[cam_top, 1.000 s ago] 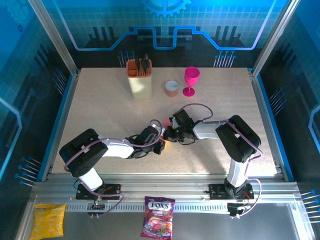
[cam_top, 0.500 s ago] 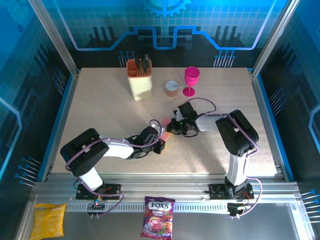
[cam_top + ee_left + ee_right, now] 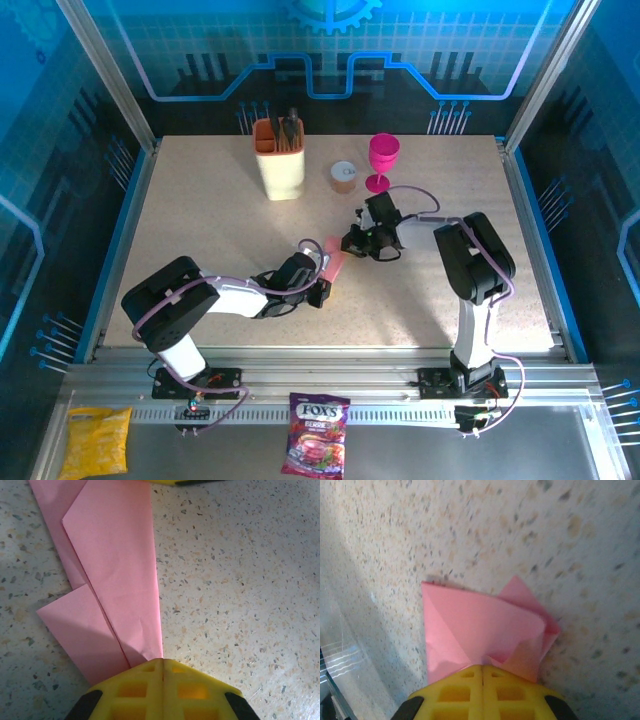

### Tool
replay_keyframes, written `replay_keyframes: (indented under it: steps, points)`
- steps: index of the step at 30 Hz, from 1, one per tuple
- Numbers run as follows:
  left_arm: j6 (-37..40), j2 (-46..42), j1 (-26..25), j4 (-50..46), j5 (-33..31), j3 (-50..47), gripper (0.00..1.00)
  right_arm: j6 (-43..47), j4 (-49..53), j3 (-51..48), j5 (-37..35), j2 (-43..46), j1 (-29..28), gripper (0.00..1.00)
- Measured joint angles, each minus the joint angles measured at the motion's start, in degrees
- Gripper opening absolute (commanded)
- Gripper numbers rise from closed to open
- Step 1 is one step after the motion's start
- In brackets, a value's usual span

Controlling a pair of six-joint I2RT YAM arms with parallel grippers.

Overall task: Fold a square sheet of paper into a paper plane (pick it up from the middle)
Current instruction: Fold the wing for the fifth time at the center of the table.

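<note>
Left jaws pinch 1 end of the paper plane point(image 3: 120, 580); right jaws, shut, slide over the other.

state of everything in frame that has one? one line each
paper plane: part-folded into layered flaps, pinched at the near end.
left gripper: shut on the paper plane's near end.
right gripper: shut with nothing held, sliding over its other end, paper buckled there.
goblet: upright.
utensil holder: upright, dark utensils in it.
candy bag: lying flat on the front rail.
</note>
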State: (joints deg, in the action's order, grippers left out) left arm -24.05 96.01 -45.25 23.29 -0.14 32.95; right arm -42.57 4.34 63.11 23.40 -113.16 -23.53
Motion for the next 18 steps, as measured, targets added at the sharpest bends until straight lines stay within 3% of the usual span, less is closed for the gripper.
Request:
replay_keyframes:
  steps: [18]
  points:
    - [0.0, -0.5, 0.0, -0.3, 0.6, -0.2, 0.0, 1.3, 3.8, 5.1, -2.4, -2.3, 8.5, 0.0]
